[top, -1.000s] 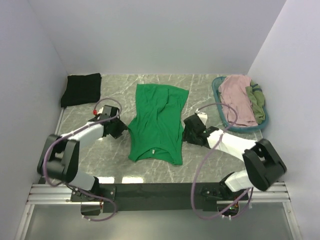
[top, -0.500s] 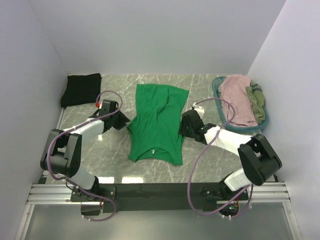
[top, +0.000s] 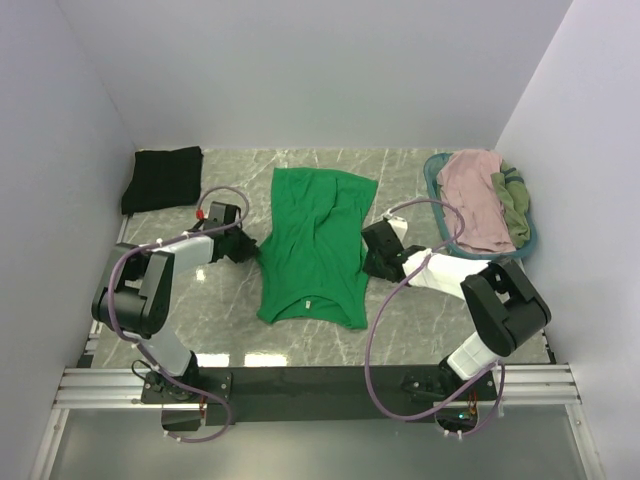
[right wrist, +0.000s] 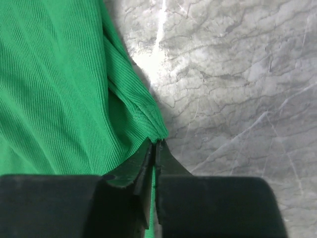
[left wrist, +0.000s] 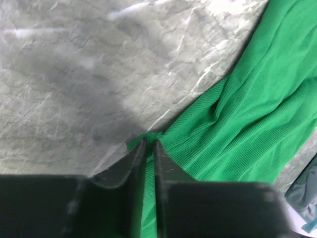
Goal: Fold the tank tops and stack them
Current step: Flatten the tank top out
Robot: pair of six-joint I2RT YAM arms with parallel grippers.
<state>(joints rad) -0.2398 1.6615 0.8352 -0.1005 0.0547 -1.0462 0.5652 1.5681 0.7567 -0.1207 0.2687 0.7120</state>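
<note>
A bright green tank top (top: 315, 250) lies spread on the marble table, neckline toward the near edge. My left gripper (top: 253, 247) is at its left edge, shut on a pinch of green cloth (left wrist: 148, 141). My right gripper (top: 366, 256) is at its right edge, shut on the side of the same top (right wrist: 156, 136). A black tank top (top: 163, 178) lies folded at the far left corner. A dusty pink top (top: 473, 198) and an olive one (top: 513, 205) are heaped in the basket.
The teal oval basket (top: 437, 215) stands at the far right, close to my right arm. White walls close in the table on three sides. Bare marble (top: 220, 310) shows to the near left of the green top.
Both grippers slid inward to the green top's side edges and closed on the cloth. The top itself has barely shifted.
</note>
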